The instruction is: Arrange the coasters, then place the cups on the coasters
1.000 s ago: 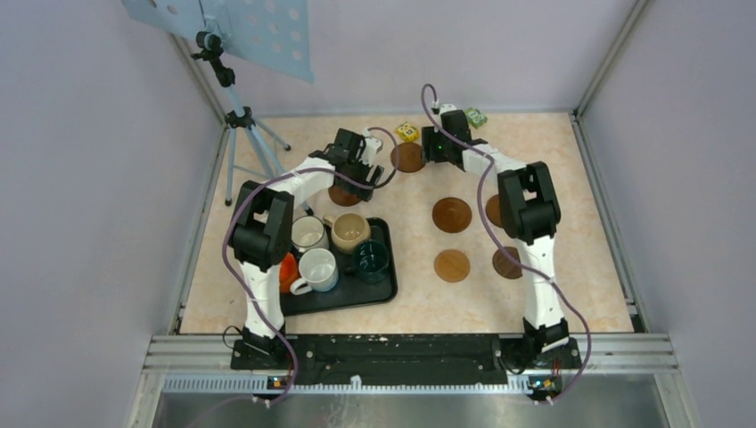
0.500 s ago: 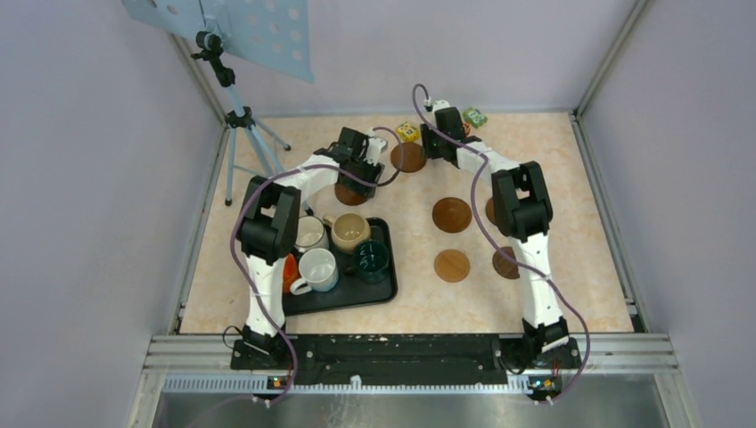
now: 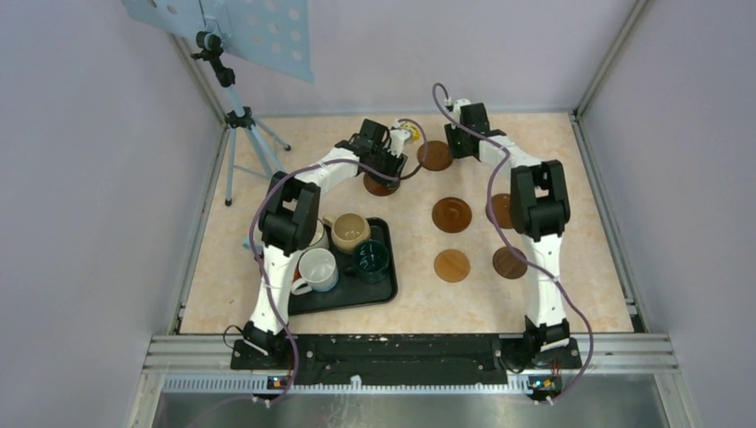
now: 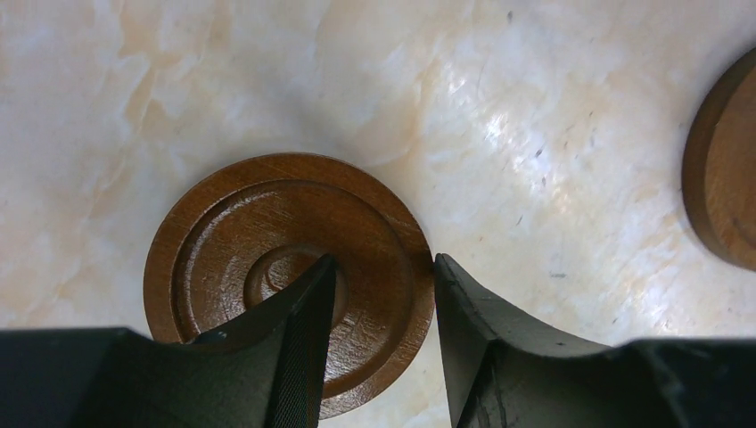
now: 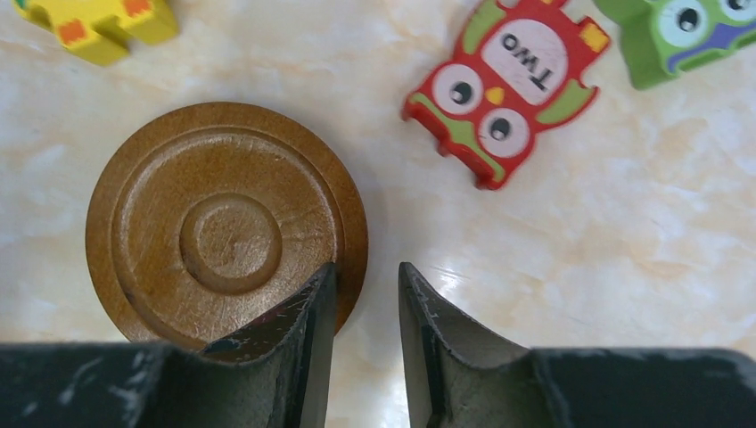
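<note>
My left gripper [image 4: 383, 267] is half closed on a dark brown coaster [image 4: 232, 241] lying flat. One finger rests on its centre and the other presses its outer rim. In the top view this coaster [image 3: 379, 186] lies at the back, left of centre. My right gripper [image 5: 367, 272] straddles the rim of a lighter coaster [image 5: 205, 223], left finger on top, right finger a small gap outside the rim; top view: coaster [image 3: 435, 155]. Four more coasters [image 3: 452, 215] [image 3: 452, 266] [image 3: 510, 262] lie on the right. The beige cup [image 3: 349, 232], a white cup [image 3: 316, 267] and the dark green cup [image 3: 370, 259] stand in the tray.
The black tray [image 3: 357, 299] sits front left. Yellow [image 5: 94, 27], red [image 5: 504, 85] and green [image 5: 686, 36] blocks lie just behind the right coaster. A neighbouring coaster's edge [image 4: 722, 169] shows in the left wrist view. A tripod [image 3: 241, 116] stands at the back left.
Both grippers have narrowed and moved right. Each coaster has slid right along the back of the table with its gripper.
</note>
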